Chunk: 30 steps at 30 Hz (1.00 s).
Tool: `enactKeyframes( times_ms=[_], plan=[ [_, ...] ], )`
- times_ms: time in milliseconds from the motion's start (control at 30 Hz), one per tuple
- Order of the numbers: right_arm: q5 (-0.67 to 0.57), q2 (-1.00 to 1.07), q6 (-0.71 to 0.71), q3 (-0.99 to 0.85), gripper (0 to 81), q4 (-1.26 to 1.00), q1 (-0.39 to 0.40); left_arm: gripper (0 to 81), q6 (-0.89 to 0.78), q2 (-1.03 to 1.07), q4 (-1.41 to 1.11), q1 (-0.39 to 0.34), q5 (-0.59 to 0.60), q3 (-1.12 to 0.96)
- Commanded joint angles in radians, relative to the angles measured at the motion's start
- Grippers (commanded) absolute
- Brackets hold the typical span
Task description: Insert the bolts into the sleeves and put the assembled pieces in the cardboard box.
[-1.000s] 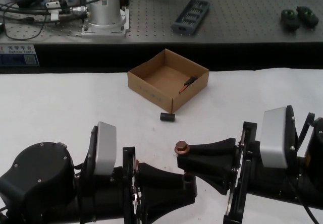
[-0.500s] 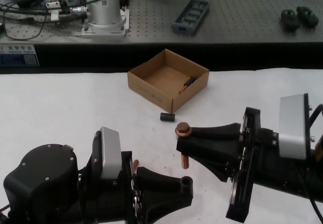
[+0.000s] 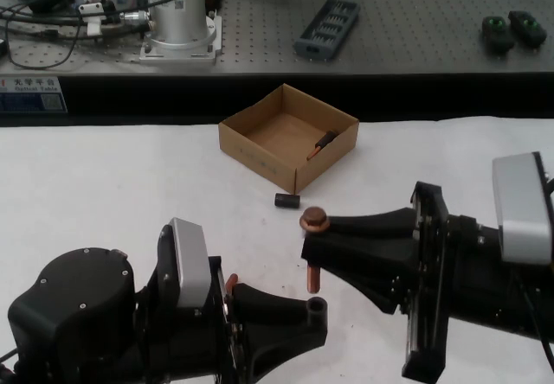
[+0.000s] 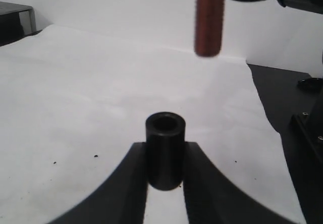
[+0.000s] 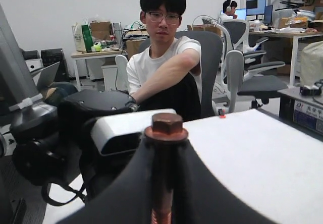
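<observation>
Bolt (image 4: 208, 17), pinched upright in the right gripper (image 5: 164, 183), hangs just above the sleeve (image 4: 165, 143) clamped in the left gripper (image 3: 316, 309); insertion likely needs slight centring, then a straight descent.

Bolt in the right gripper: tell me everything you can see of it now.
The bolt looks like copper-coloured metal, with a hex head on a round flange and a straight shank. It stands upright, head up, pinched below the flange by the right gripper. Its lower end hangs free above the black sleeve that the left gripper holds upright; the two are apart, not yet joined.
</observation>
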Motion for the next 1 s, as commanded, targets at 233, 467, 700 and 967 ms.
enactKeyframes(
  times_ms=[233,467,700,967],
  plan=[
    [-0.015,0.004,-0.051,0.0,5.8,0.083,-0.003,0.6,-0.102,-0.005,-0.119,0.003,0.073,-0.01],
    [-0.013,0.004,-0.119,0.0,5.8,0.16,-0.003,0.6,-0.179,-0.005,-0.203,0.003,0.124,-0.01],
    [-0.013,0.004,-0.119,0.0,5.8,0.164,-0.003,0.6,-0.178,-0.007,-0.205,0.004,0.124,-0.01],
    [-0.013,0.004,-0.117,0.0,5.8,0.11,-0.003,0.6,-0.171,-0.007,-0.194,0.01,0.124,-0.01]
  ],
)
